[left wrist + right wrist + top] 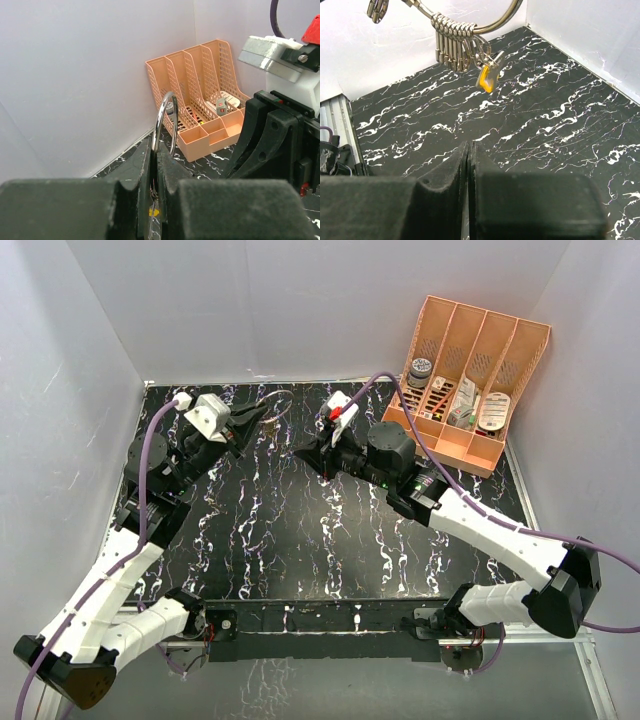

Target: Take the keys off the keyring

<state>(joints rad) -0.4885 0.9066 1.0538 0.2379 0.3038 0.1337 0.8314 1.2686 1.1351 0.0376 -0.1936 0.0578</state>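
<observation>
Silvery wire keyring (158, 120): thin round metal ring, held upright in the air above the far-left part of the black white-veined marble tabletop (545, 125).
Keys: a tight row of small silvery-grey flat metal keys (451, 47) hangs threaded on the ring's lower arc; a brass-yellow key (487, 80) dangles just beside them, lowest of the bunch.
Left gripper (156, 170): black padded fingers closed on the ring's left side, pinching it edge-on.
Right gripper (469, 155): pads pressed flat together with nothing between them, below the ring and apart from it.
Far-right corner: peach-orange plastic lattice organiser (452, 443) with several compartments, small items inside.
</observation>
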